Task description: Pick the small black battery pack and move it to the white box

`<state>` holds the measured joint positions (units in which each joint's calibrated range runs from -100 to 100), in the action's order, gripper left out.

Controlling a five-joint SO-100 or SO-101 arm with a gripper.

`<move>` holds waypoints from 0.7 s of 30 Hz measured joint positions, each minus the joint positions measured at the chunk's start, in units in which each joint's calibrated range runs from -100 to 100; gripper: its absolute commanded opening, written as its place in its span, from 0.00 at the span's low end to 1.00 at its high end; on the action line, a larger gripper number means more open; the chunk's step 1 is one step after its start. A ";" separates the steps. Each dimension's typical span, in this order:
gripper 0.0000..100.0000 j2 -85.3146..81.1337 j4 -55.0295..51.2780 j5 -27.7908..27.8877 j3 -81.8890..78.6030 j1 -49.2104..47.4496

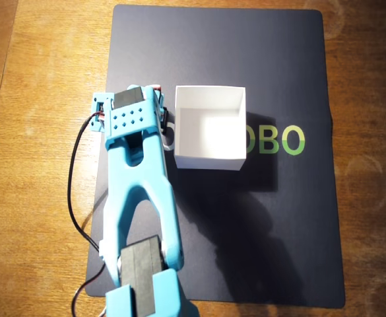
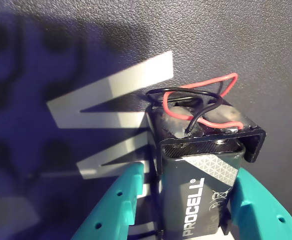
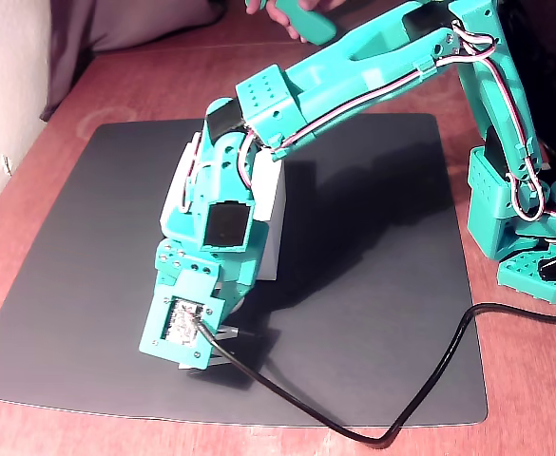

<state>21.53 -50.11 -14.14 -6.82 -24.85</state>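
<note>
Warm dim light, hard arm shadows on the dark mat (image 1: 298, 238), wrist view sharp, slight glare

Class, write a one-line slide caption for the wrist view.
Teal pincer around the small black battery pack, red and black wires looping from its end above the dark mat.

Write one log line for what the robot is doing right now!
stage: grasp | gripper: teal fingers on both sides of battery pack, contact unclear | white box: empty, next to arm | surface: dark mat
</note>
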 measured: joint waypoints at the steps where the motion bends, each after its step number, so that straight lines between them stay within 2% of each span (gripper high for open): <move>1: 0.18 0.08 -0.35 0.00 0.00 0.00; 21: 0.17 2.20 -2.18 0.74 1.55 0.37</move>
<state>23.73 -52.29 -13.40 -5.27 -24.47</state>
